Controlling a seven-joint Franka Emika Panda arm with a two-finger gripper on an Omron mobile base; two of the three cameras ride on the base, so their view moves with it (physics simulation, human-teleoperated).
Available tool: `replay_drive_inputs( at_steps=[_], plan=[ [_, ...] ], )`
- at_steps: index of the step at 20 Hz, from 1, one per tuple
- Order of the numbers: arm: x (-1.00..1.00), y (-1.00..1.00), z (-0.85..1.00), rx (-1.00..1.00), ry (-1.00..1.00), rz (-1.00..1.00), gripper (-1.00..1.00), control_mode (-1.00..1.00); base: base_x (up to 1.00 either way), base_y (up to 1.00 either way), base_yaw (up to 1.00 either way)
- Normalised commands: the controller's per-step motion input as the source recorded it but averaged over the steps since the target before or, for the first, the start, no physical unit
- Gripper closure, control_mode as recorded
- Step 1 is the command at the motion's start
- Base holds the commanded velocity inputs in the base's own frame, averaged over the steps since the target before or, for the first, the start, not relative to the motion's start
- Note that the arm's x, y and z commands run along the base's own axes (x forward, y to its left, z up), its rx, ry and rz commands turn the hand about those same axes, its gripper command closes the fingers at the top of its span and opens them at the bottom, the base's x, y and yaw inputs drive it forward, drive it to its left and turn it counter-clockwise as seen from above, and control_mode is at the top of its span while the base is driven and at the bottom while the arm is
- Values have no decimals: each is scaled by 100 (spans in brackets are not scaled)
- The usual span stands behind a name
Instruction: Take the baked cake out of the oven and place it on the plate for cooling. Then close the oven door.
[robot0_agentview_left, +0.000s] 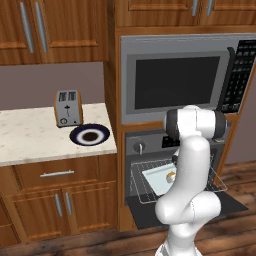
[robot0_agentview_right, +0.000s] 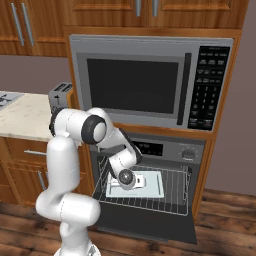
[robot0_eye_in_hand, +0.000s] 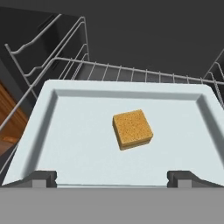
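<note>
The reach for the baked cake (robot0_eye_in_hand: 132, 129) is in hand, judging by the open hand (robot0_eye_in_hand: 112, 178) poised over the baking tray (robot0_eye_in_hand: 65, 144) on the pulled-out rack of the oven (robot0_agentview_right: 150, 192). The cake lies toward 12 o'clock from the fingertips (robot0_eye_in_hand: 43, 178), apart; next comes lowering and closing around it.

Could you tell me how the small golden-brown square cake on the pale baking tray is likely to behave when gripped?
The small golden-brown square cake looks porous, so it probably crumbles if squeezed. Flat and low, it seems unlikely to tip or roll. On the smooth pale baking tray it may slide if nudged.
</note>
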Motion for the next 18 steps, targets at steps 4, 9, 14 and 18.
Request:
replay_drive_inputs(
  at_steps=[4, 9, 14, 18],
  plan=[
    [0, -3, 0, 0, 0, 0, -100, -100, 0, 0, 0],
    [0, -5, 0, 0, 0, 0, -100, -100, 0, 0, 0],
    [0, -3, 0, 0, 0, 0, -100, -100, 0, 0, 0],
    [4, -1, 0, 0, 0, 0, -100, -100, 0, 0, 0]
  ],
)
